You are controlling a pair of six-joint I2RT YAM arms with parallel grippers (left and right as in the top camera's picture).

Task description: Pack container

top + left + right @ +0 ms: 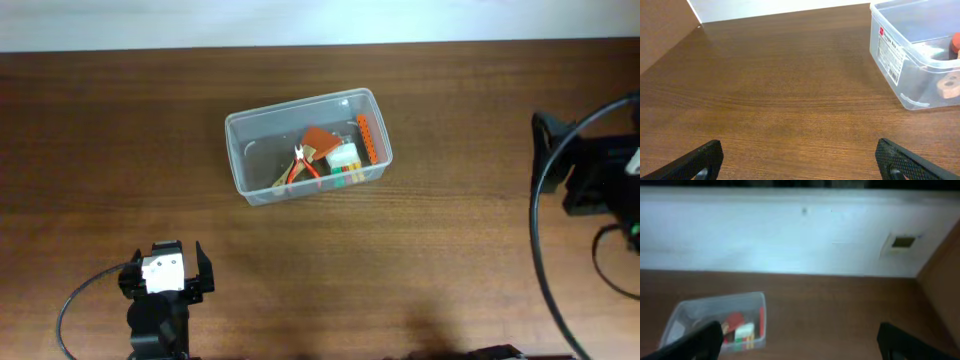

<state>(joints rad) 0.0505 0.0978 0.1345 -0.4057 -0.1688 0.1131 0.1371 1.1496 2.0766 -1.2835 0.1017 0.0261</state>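
Note:
The clear plastic container (250, 150) stands on the wooden table at centre. Inside it lie red-handled pliers (304, 170), an orange strip (367, 138), a brown piece (318, 138) and a white block with green and yellow (345, 160). The container also shows in the left wrist view (900, 55) at upper right and in the right wrist view (685, 312) at lower left. My left gripper (800, 162) is open and empty near the table's front left (165, 272). My right gripper (800, 340) is open and empty at the far right (590, 170).
A black cable (540, 240) loops by the right arm and another (75, 300) by the left arm. A white wall (790, 235) runs behind the table's far edge.

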